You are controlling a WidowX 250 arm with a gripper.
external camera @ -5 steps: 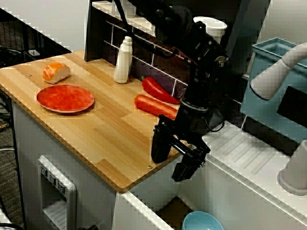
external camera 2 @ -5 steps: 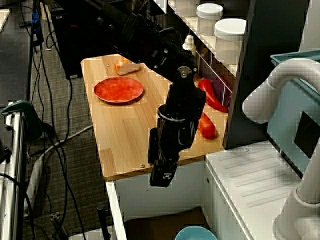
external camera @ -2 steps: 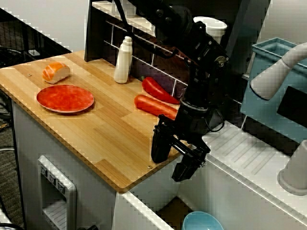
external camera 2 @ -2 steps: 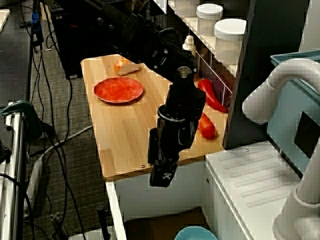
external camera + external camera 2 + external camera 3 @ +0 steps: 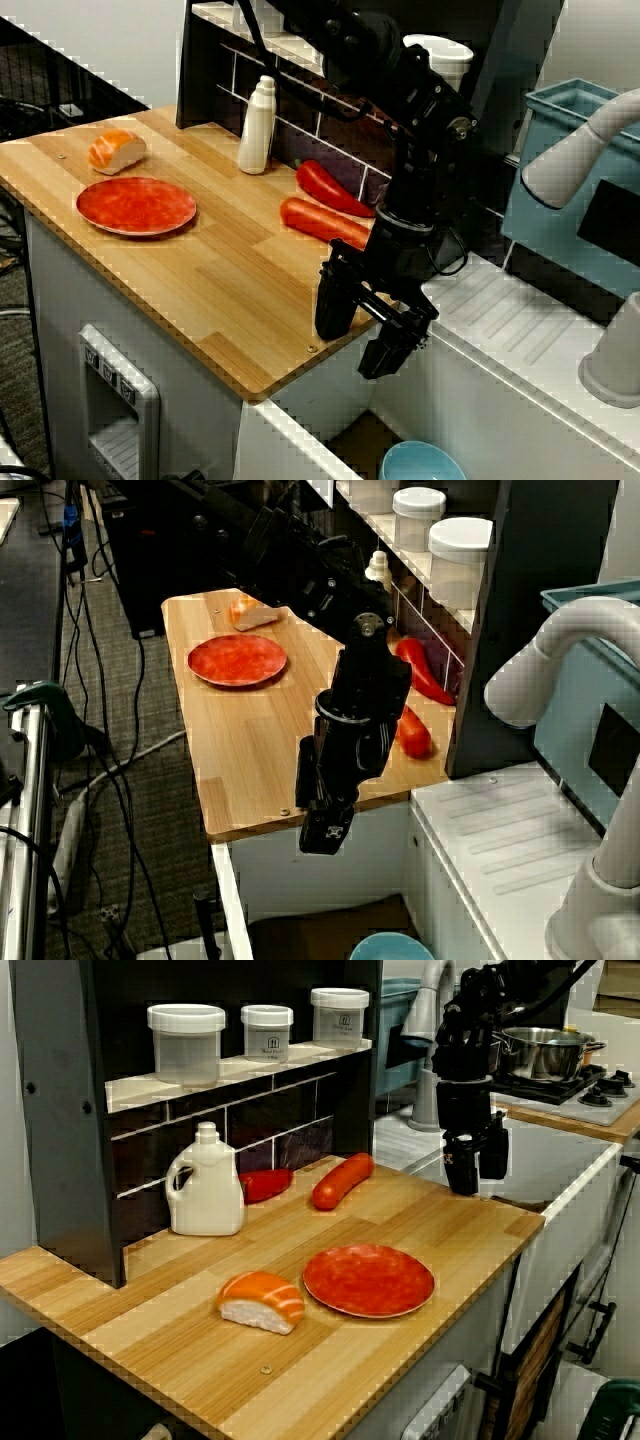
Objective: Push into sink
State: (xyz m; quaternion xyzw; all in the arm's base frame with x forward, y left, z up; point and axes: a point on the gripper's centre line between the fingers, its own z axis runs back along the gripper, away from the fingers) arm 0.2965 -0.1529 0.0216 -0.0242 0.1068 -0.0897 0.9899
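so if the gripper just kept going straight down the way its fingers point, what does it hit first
Probably the sink: the gripper points down at the counter's end, by the sink's near edge. Whether it clears the counter edge is unclear.

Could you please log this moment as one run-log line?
pincer: open, empty, over counter edge | sausage: on counter, untouched | sink: holds blue bowl

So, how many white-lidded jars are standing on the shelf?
3, side by side on top of the shelf: the left jar, the middle jar and the right jar. None seems hidden.
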